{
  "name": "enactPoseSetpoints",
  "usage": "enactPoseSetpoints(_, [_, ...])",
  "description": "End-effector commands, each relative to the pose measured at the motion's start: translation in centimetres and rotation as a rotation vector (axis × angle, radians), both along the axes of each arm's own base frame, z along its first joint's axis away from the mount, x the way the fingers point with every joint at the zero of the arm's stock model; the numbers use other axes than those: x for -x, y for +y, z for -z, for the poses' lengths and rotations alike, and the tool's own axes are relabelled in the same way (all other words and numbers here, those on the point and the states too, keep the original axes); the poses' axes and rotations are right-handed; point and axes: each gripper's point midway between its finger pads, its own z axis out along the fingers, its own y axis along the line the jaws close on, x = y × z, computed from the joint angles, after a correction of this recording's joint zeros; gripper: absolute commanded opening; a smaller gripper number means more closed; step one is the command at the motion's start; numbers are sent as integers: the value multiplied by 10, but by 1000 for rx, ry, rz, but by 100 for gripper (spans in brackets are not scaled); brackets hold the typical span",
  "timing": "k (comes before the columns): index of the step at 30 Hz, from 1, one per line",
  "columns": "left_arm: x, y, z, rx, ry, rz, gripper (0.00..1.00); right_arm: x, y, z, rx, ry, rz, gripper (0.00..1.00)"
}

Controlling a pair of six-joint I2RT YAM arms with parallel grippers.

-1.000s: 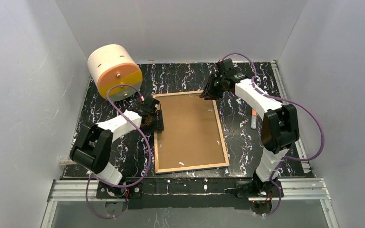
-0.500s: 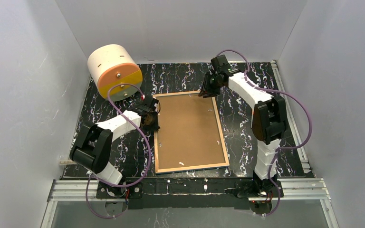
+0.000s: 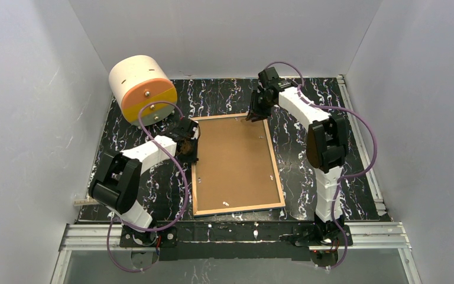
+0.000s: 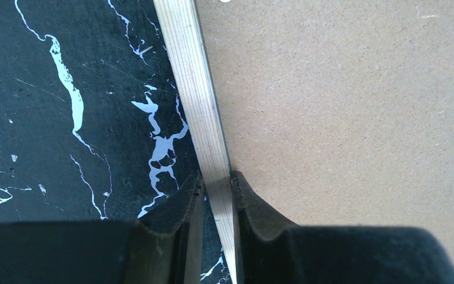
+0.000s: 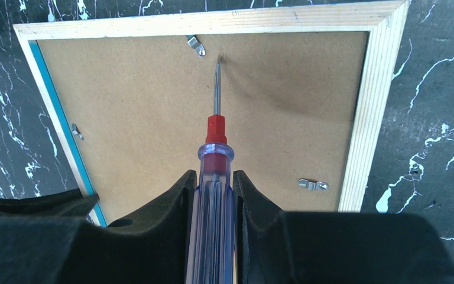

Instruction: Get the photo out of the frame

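Now my left tool [image 4: 216,183] clamps the face-down blue wood-edged rectangular frame [image 4: 198,100] on the black marbled worktop [image 4: 35,148]; my right tool [image 5: 213,177] clamps a clear-handled screwdriver [image 5: 214,154]. Swivel the small metal clip [image 5: 196,45] aside gently.

Cream drum [image 3: 142,89], orange-yellow face, on black marbled table [image 3: 224,97]; screwdriver [image 5: 215,171] over brown backing board [image 3: 236,160].

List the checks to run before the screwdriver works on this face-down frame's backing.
1. Left gripper clamped on the frame at its wooden edge: ok.
2. Right gripper gripping the screwdriver: ok.
3. Screwdriver tip on the far clip: not ok, it is beside it, over the backing board.
4. Backing board facing up: ok.
5. Clips released: cannot tell.
6. Photo in sight: not ok, hidden under the board.
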Motion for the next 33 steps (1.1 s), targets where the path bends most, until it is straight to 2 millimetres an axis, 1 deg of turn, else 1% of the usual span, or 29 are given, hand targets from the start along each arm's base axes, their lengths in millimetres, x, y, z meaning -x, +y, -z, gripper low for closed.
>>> enactPoseSetpoints(1, [33,15,20,-59,97,101,1,-10,5,-10,-11,-35,-21,1])
enactPoseSetpoints(6, [31,16,15,-62,79,105,1,-12,4,0,18,-24,-5,1])
enactPoseSetpoints(10, [31,21,13,-84,71,93,1,-15,4,3,33,-36,2,1])
enactPoseSetpoints(20, [26,22,11,-94,57,80,1,-12,23,-4,-11,-34,-49,1])
enactPoseSetpoints(25, [26,23,10,-99,50,75,1,-10,24,1,-8,-20,-57,1])
enactPoseSetpoints(33, [26,24,10,-104,49,72,2,-11,25,2,-10,-19,-66,1])
